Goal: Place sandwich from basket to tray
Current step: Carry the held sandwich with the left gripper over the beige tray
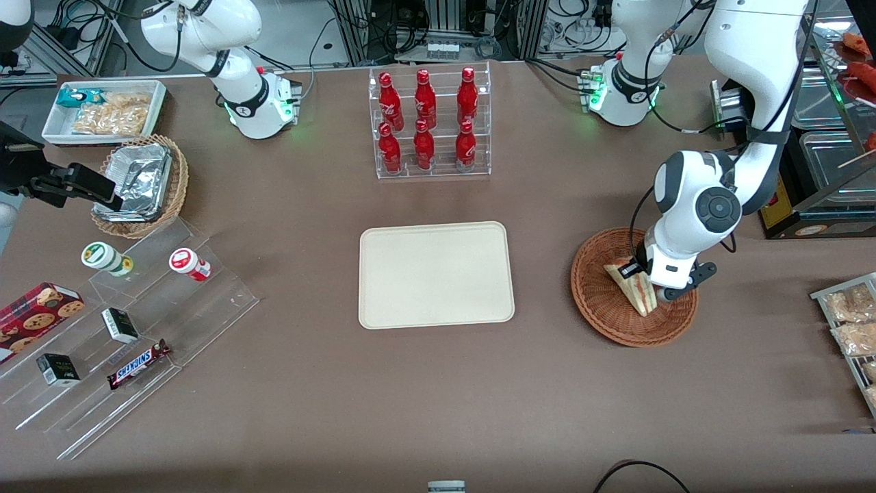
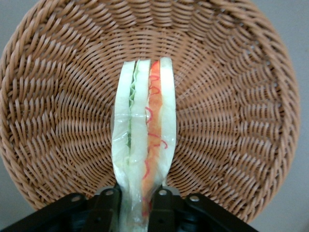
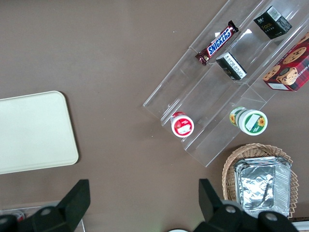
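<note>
The sandwich (image 1: 633, 285) is a wrapped wedge of pale bread with red-orange and green layers, standing on edge in the reddish-brown wicker basket (image 1: 602, 308) toward the working arm's end of the table. My left gripper (image 1: 655, 293) reaches down into the basket and is shut on the sandwich's thick end. In the left wrist view the sandwich (image 2: 144, 135) runs out from between the black fingers (image 2: 107, 208), pinched at its wrapper, with the basket (image 2: 231, 116) weave all around it. The cream tray (image 1: 436, 274) lies bare at the table's middle.
A clear rack of red bottles (image 1: 430, 123) stands farther from the front camera than the tray. Snack packets (image 1: 852, 322) lie at the working arm's table edge. Toward the parked arm's end are a stepped acrylic display (image 1: 130, 329), a tan basket with a foil container (image 1: 140, 185) and a white bin (image 1: 102, 109).
</note>
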{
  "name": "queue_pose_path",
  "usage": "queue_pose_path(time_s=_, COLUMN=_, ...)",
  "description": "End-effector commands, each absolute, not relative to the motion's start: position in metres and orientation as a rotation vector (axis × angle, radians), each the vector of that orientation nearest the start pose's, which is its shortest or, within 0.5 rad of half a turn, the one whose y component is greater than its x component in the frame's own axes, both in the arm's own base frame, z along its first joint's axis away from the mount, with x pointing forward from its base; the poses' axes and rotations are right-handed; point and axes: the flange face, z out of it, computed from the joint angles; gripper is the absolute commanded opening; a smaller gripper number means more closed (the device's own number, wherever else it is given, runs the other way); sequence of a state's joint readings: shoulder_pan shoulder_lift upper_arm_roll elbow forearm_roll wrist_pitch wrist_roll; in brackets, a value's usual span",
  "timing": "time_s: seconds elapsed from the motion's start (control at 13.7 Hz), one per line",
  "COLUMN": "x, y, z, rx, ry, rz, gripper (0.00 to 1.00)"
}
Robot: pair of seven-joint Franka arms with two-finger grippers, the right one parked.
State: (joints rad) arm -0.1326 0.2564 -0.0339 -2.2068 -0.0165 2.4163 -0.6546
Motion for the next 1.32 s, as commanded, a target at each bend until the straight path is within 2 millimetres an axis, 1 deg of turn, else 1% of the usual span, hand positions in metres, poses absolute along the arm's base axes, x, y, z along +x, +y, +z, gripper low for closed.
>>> queue_pose_path(time_s=0.0, x=0.544, y=-0.095, z=0.289, rx=-3.071, ry=-0.638, rz=0.103, gripper=0.11)
queue_pose_path(time_s=0.07, x=0.545, y=-0.096, z=0.302, rx=-3.068, ry=-0.609, rz=0.137, gripper=0.1)
queue_pose_path(time_s=0.15, x=0.546, y=-0.103, z=0.314, rx=-3.058, ry=-0.576, rz=0.192, gripper=0.1)
queue_pose_path(time_s=0.22, x=0.545, y=-0.119, z=0.325, rx=-3.047, ry=-0.524, rz=0.248, gripper=0.1)
queue_pose_path(time_s=0.29, x=0.546, y=-0.129, z=0.335, rx=-3.053, ry=-0.467, rz=0.257, gripper=0.1)
queue_pose_path(time_s=0.37, x=0.545, y=-0.138, z=0.341, rx=-3.065, ry=-0.368, rz=0.272, gripper=0.1)
queue_pose_path(time_s=0.44, x=0.541, y=-0.155, z=0.348, rx=-3.068, ry=-0.275, rz=0.293, gripper=0.1)
queue_pose_path(time_s=0.59, x=0.533, y=-0.197, z=0.353, rx=-3.071, ry=-0.132, rz=0.296, gripper=0.09)
queue_pose_path(time_s=0.66, x=0.531, y=-0.216, z=0.354, rx=-3.077, ry=-0.085, rz=0.283, gripper=0.09)
queue_pose_path(time_s=0.73, x=0.532, y=-0.232, z=0.354, rx=-3.083, ry=-0.067, rz=0.281, gripper=0.09)
queue_pose_path(time_s=0.8, x=0.531, y=-0.252, z=0.353, rx=-3.085, ry=-0.045, rz=0.278, gripper=0.09)
queue_pose_path(time_s=0.95, x=0.528, y=-0.287, z=0.34, rx=-3.111, ry=-0.043, rz=0.312, gripper=0.09)
queue_pose_path(time_s=1.1, x=0.526, y=-0.334, z=0.33, rx=-3.149, ry=-0.016, rz=0.346, gripper=0.09)
queue_pose_path(time_s=1.24, x=0.528, y=-0.378, z=0.322, rx=-3.144, ry=-0.075, rz=0.324, gripper=0.1)
